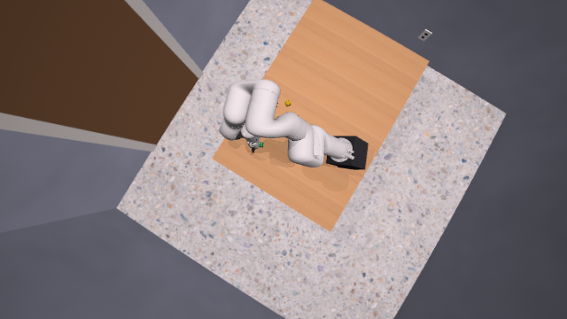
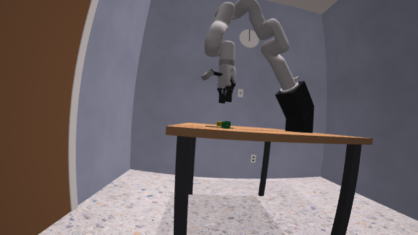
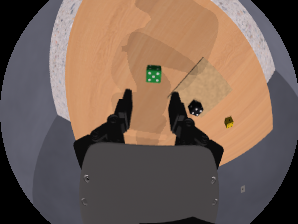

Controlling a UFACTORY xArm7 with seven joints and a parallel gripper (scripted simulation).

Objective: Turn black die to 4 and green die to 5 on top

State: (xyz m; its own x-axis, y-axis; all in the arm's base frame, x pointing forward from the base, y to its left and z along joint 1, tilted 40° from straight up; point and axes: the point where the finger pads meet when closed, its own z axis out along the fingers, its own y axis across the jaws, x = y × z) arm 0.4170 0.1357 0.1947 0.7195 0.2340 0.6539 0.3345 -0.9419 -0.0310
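The green die (image 1: 260,144) (image 2: 226,125) (image 3: 153,74) lies on the wooden table, off the mat. In the wrist view its bright upper face shows five white pips. The tan mat (image 3: 207,82) lies to its right there. The black die (image 3: 195,108) is on the mat near one edge; its pips are too small to read surely. The yellow die (image 1: 288,103) (image 2: 219,123) (image 3: 229,122) lies on the table beyond the mat. My gripper (image 2: 225,101) (image 3: 151,99) is open and empty, pointing down high above the table. The arm hides the mat and black die in the top view.
The arm's black base (image 1: 356,152) (image 2: 295,104) stands on the table (image 1: 328,204) (image 2: 261,133). The arm arches high over the table. The table's edge runs near the green die in the exterior view.
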